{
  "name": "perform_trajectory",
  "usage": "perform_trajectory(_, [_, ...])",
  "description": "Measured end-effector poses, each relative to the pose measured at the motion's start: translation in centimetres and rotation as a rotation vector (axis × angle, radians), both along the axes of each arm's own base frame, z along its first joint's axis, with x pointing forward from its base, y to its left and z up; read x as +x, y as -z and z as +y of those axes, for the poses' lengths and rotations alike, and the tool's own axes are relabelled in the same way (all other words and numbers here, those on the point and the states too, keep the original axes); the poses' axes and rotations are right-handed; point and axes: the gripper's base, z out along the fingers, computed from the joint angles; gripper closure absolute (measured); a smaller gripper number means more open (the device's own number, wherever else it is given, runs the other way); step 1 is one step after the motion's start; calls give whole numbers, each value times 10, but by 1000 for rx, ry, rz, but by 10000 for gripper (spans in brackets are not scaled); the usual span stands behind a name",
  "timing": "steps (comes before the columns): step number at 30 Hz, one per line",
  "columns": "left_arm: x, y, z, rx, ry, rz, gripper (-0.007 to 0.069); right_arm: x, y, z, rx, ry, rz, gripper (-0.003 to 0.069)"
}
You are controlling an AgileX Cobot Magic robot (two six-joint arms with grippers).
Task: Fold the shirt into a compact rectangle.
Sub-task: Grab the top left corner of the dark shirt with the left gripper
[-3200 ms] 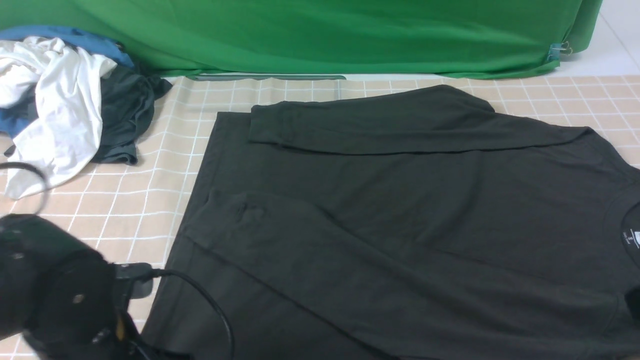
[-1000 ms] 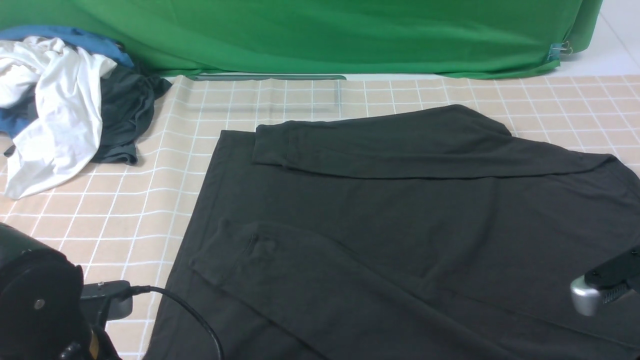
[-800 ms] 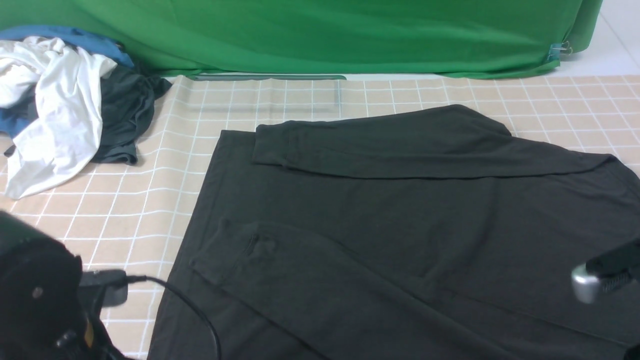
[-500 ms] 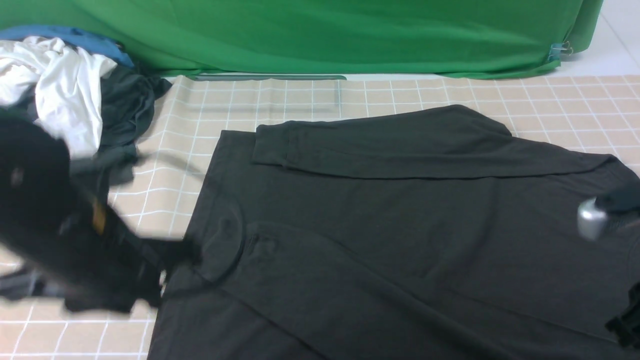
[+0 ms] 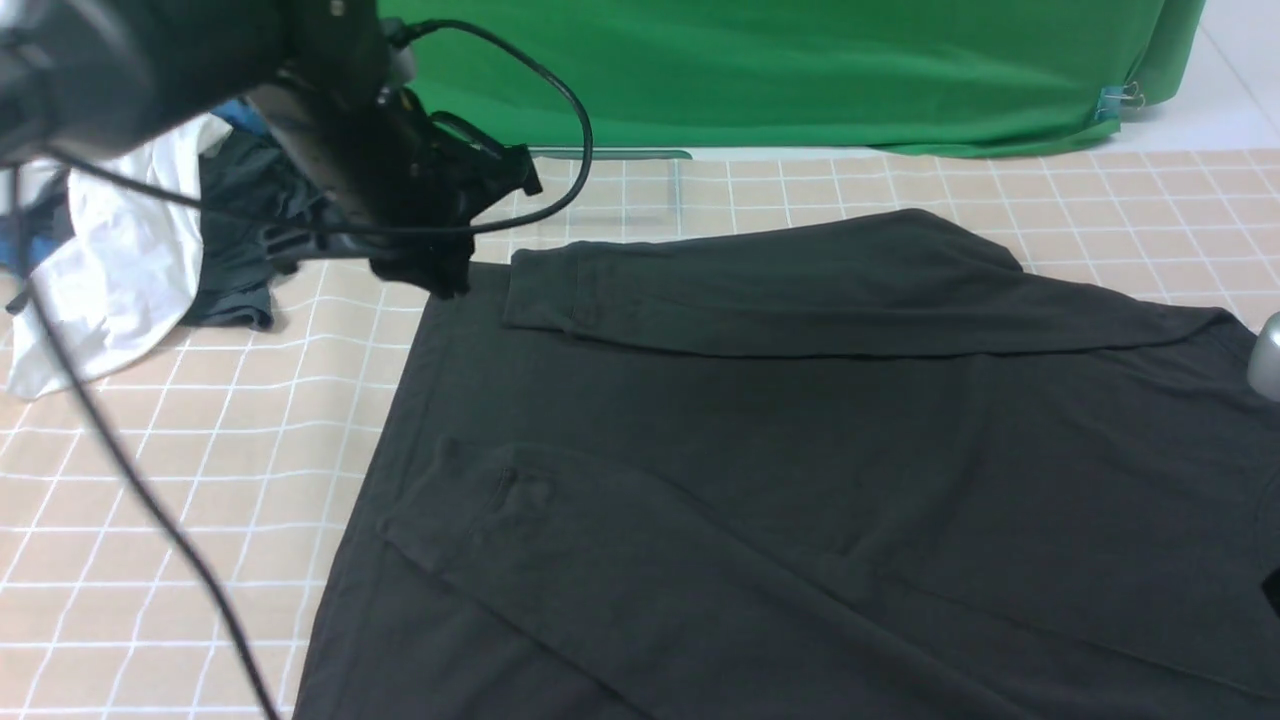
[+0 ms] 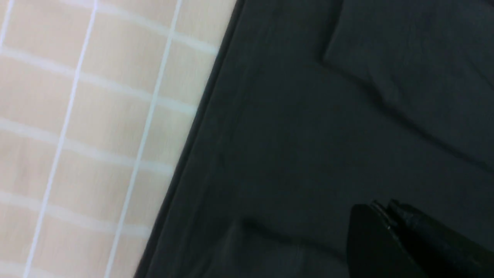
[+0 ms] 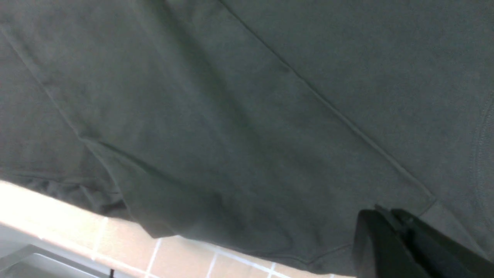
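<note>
The black shirt (image 5: 800, 450) lies flat on the checked cloth, both long sleeves folded across its body. No print shows on it. My left gripper (image 5: 440, 275) hangs over the shirt's far left hem corner. In the left wrist view its jaws (image 6: 380, 206) are shut, with dark fabric (image 6: 308, 135) below and nothing seen pinched between them. My right gripper (image 7: 382, 212) is shut too, above the shirt's cloth (image 7: 231, 96) near a shoulder seam and the garment's edge. Only a silver part of the right arm (image 5: 1265, 355) shows at the front view's right border.
A heap of clothes sits at the far left: a white garment (image 5: 130, 250), a dark grey one (image 5: 240, 240) and some blue cloth. A green backdrop (image 5: 800, 70) hangs behind the table. The left arm's cable (image 5: 150, 500) droops across the checked cloth (image 5: 200, 450).
The left arm has swung from the near left corner up to the shirt's far left corner. The right arm has turned a little and is almost out of the front view. The shirt lies still.
</note>
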Motion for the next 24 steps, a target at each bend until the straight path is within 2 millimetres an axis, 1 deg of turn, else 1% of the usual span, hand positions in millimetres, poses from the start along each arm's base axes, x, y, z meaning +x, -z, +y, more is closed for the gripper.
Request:
perform_trajectory(1, [12, 5, -2, 5, 12, -10, 531, -1, 0, 0, 7, 0, -1, 594])
perform_trajectory(2, [17, 8, -2, 7, 15, -14, 513, -1, -1, 0, 8, 0, -1, 590])
perform_trajectory(3, [30, 19, -5, 9, 26, -24, 456, -1, -1, 0, 10, 0, -1, 584])
perform_trajectory(5, [43, 30, -9, 5, 32, -46, 375, -1, -1, 0, 11, 1, -3, 575])
perform_trajectory(6, [45, 31, -9, 4, 33, -49, 367, -1, -1, 0, 11, 1, -3, 575])
perform_trajectory(7, [52, 40, -11, -1, 35, -68, 318, -1, -1, 0, 11, 1, -3, 568])
perform_trajectory(11, [69, 71, -14, 6, 47, -100, 176, -1, -1, 0, 12, 0, -8, 552])
perform_trajectory(14, [76, 89, -15, 18, 57, -108, 116, 0, -1, 1, 13, 1, -13, 543])
perform_trajectory(15, [76, 90, -15, 19, 58, -108, 113, 0, -1, 1, 13, 1, -13, 542])
perform_trajectory(16, [78, 96, -16, 20, 64, -112, 102, 0, -1, 1, 14, 1, -14, 538])
perform_trajectory(19, [82, 105, -17, 20, 76, -125, 99, 0, -1, 1, 14, 1, -14, 533])
perform_trajectory(24, [84, 112, -19, 26, 116, -132, 125, 0, -1, 1, 14, 1, -14, 526])
